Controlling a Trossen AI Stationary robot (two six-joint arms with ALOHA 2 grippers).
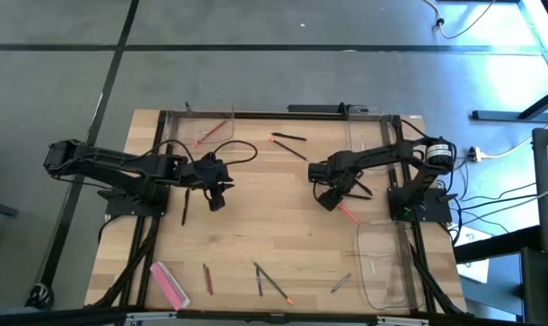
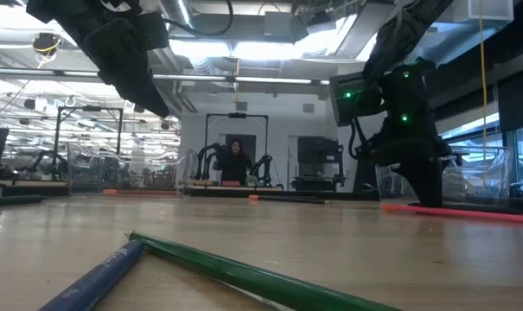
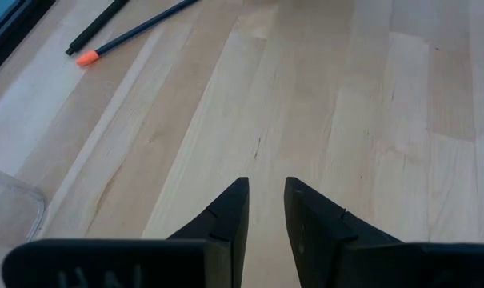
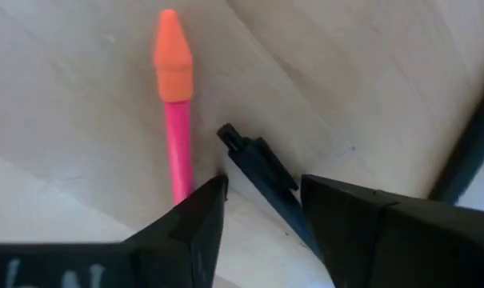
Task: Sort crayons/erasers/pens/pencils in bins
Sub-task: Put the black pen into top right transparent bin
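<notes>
Overhead camera looks straight down on the whole pale wooden table [image 1: 255, 226], both arms in shot. The low camera sits right on the tabletop, looking level across it into the room, a green stick and a blue stick [image 2: 88, 281] huge in front. Left wrist camera peers down past its dark fingers [image 3: 226, 220] at bare wood. Right wrist camera is very close to the table, on the bright pink pencil with an orange tip [image 4: 176, 96], which the overhead [image 1: 348, 214] and low views share.
</notes>
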